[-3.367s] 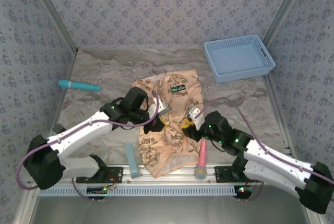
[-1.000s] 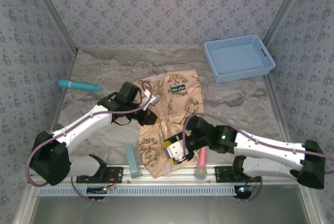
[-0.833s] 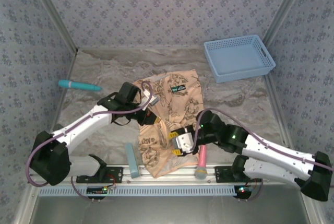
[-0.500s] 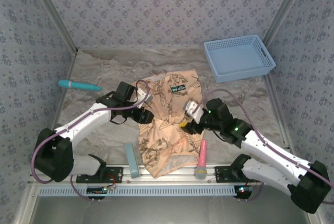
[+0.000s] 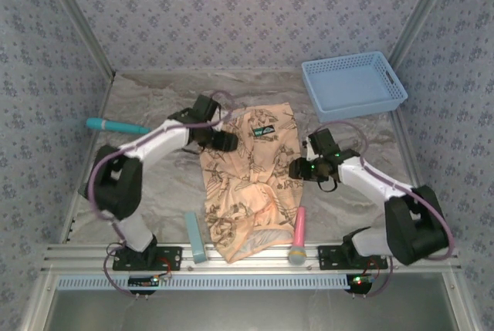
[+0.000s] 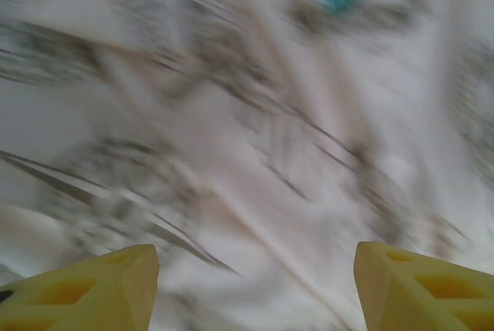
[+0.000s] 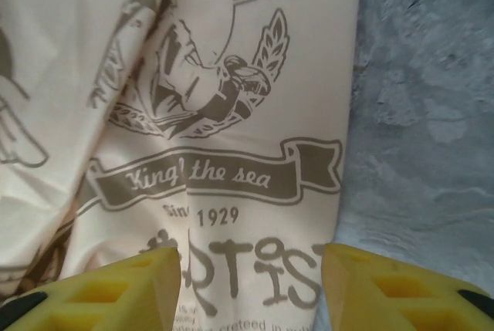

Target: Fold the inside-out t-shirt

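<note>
What worries me from here is a bad bite. The inside-out t-shirt (image 5: 247, 184) lies rumpled down the middle of the tabletop (image 5: 166, 192), creased across its waist, so a pinch at either edge may catch one layer only and drag the cloth into a twist rather than a fold. Its near hem reaches the front rail (image 5: 270, 258), and a pink microphone-shaped thing (image 5: 299, 232) lies just beside its right edge, so a sweeping fold could pull that along. The left tool (image 5: 225, 142) is at the shirt's far left edge, near the dark neck label (image 5: 263, 132). Its wrist view is smeared, but the jaws stand wide with nothing between them. The right tool (image 5: 296, 167) is at the shirt's right edge, jaws apart and empty, above printed cloth and bare tabletop. Whether it touches the cloth I cannot tell.
</note>
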You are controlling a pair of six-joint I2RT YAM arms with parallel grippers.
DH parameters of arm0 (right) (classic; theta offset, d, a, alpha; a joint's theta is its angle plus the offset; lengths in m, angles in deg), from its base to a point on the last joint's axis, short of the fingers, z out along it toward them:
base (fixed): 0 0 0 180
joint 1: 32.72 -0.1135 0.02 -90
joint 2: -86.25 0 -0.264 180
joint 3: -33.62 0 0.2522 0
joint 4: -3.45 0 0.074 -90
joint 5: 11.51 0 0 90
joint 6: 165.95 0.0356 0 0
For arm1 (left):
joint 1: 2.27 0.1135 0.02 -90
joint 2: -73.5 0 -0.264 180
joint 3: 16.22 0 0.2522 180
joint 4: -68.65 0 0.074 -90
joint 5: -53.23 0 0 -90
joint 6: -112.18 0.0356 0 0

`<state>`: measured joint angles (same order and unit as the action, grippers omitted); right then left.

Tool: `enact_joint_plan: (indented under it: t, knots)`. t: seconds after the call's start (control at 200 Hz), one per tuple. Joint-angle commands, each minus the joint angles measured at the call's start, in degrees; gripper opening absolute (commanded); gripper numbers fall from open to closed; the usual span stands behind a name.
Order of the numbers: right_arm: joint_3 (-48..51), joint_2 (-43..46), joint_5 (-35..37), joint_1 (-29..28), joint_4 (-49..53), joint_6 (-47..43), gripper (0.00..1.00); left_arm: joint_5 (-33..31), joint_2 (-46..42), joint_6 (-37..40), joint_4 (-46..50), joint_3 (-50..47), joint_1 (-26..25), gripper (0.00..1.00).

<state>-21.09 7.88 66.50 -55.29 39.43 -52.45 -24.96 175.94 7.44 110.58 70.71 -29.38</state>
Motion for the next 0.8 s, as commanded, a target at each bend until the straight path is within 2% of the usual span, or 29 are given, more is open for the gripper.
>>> enact_joint_plan:
  t: [0.0,0.105,0.175,0.28,0.48,0.615,0.705,0.795]
  knots:
    - [-3.63,-3.77,2.44,-1.74,-2.89,2.08,0.5,-5.23,7.84,-2.92,1.81,6.68,2.04,0.67]
    - [-6.99,-8.24,7.14,-2.72,-3.59,2.43,0.44,-7.78,15.87,-2.91,3.44,13.93,3.15,0.65]
    - [-7.95,-10.74,9.61,-3.34,-4.55,2.59,0.41,-11.86,20.77,-2.29,6.29,19.04,3.6,0.63]
    - [-9.82,-14.07,10.74,-4.01,-6.34,1.54,0.4,-14.07,26.65,-2.06,10.04,26.35,5.22,0.63]
    - [-16.74,-21.45,9.43,-4.16,-9.11,-2.06,0.4,-13.05,34.47,-5.62,10.37,37.59,11.95,0.63]
    - [-22.07,-22.0,6.46,-4.45,-8.14,-3.93,0.47,-12.26,40.38,-4.07,14.7,49.8,15.6,0.63]
    - [-24.64,-19.66,6.53,-4.56,-3.94,-3.32,0.53,-11.43,44.25,-3.07,18.22,59.0,17.01,0.63]
    - [-24.75,-16.19,6.89,-4.86,0.47,-2.86,0.55,-8.91,45.79,-2.87,20.36,65.0,17.87,0.64]
